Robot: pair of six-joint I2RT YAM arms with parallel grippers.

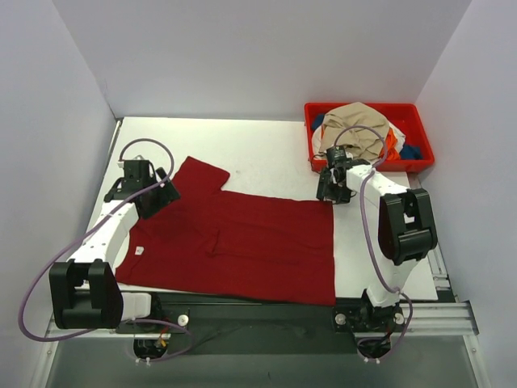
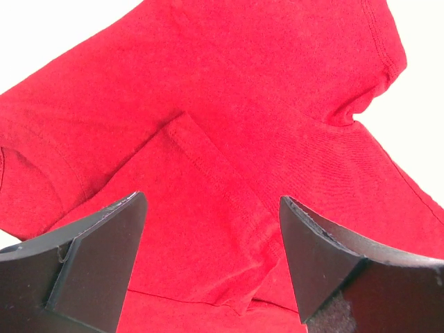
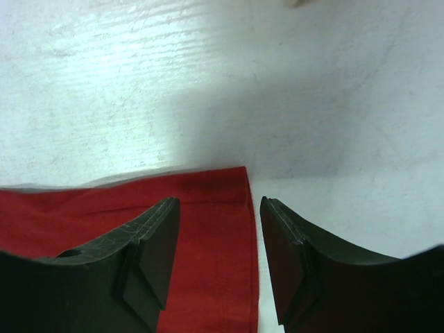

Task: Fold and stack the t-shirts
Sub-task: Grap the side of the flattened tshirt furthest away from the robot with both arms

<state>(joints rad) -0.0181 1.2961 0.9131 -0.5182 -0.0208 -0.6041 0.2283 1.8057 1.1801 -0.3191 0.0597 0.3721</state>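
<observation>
A dark red t-shirt (image 1: pixel 242 242) lies spread on the white table, neck label (image 1: pixel 139 250) to the left, one sleeve folded in over the body. My left gripper (image 1: pixel 166 187) is open above the far left sleeve; in the left wrist view the folded sleeve (image 2: pixel 208 222) lies between its fingers (image 2: pixel 104 250). My right gripper (image 1: pixel 331 194) is open just above the shirt's far right hem corner (image 3: pixel 225 201). Tan, orange, white and blue shirts (image 1: pixel 359 129) are piled in the bin.
A red plastic bin (image 1: pixel 420 121) stands at the table's back right, just behind my right arm. Bare white table (image 1: pixel 266 153) lies behind the shirt. Grey walls close in the left, back and right sides.
</observation>
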